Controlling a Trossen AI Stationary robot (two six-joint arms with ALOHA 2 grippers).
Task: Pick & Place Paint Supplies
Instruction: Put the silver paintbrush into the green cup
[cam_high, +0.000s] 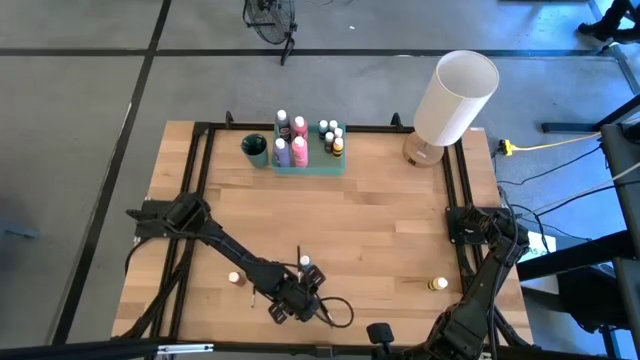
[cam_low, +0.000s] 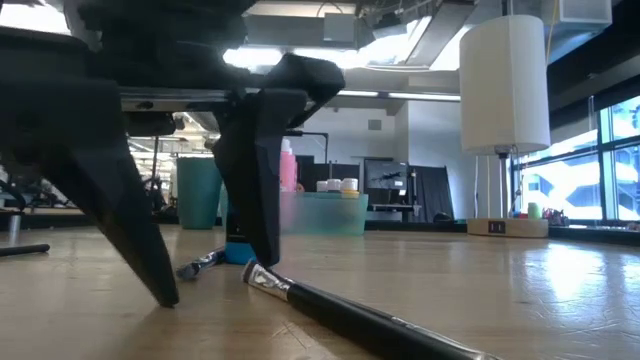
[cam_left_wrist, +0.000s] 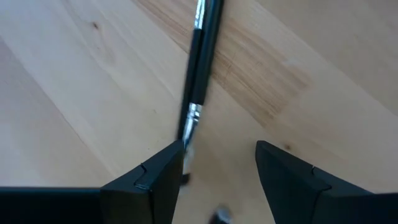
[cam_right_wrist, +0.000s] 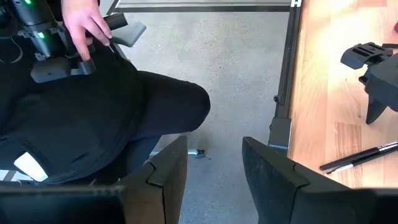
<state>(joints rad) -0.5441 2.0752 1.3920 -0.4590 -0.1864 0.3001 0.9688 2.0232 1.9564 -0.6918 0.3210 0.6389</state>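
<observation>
Wooden table (cam_high: 380, 215), left gripper (cam_left_wrist: 219, 163) low with jaws parted, paintbrush (cam_left_wrist: 200, 68) just beside one finger (cam_left_wrist: 155, 180)

The right pincer (cam_right_wrist: 214, 177) hangs out past the table (cam_right_wrist: 323, 106) edge, over grey floor (cam_right_wrist: 205, 56), its two dark fingers (cam_right_wrist: 165, 171) parted with a clear gap between them. Beyond the fingers, toward ten o'clock, a person in dark clothing (cam_right_wrist: 93, 118) sits close by; a hand (cam_right_wrist: 84, 28) rests on a dark controller handle (cam_right_wrist: 59, 59) showing a small green light. Toward three o'clock lies the light wooden table with a dark metal rail (cam_right_wrist: 286, 68) running along its edge. On the wood rests a thin dark paintbrush (cam_right_wrist: 357, 158), and near it, toward two o'clock, the left pincer (cam_right_wrist: 376, 115) points its fingers down at the surface.
</observation>
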